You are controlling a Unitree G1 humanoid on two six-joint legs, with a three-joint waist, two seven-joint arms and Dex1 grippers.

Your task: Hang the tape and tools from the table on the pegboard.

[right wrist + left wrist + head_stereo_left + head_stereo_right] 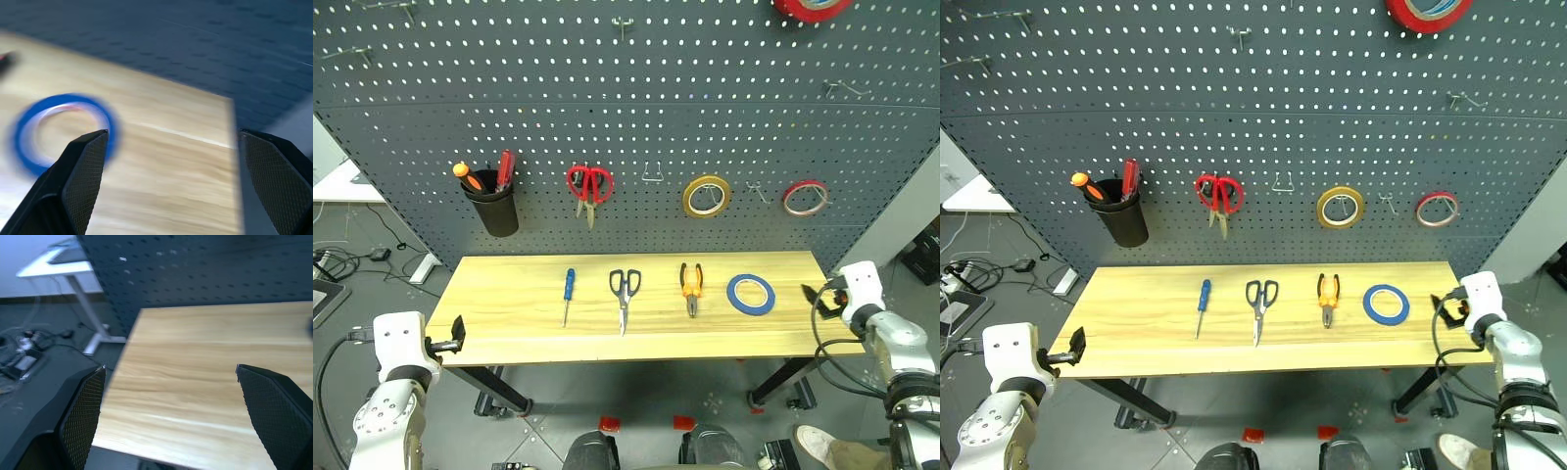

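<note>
Both pairs of black fingers stand spread wide and empty, the left gripper (458, 333) off one end of the light wood plank worktop (509, 294), the right gripper (812, 293) at the other, near the flat blue tape ring (751, 294); no readable writing anywhere.

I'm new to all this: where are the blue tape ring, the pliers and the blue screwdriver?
blue tape ring (734, 295), left eye view, on its band.
pliers (691, 279), left eye view, on the orange handles.
blue screwdriver (569, 285), left eye view, on its handle.

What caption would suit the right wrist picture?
Open right gripper hovers over the table beside the blue tape.
</note>
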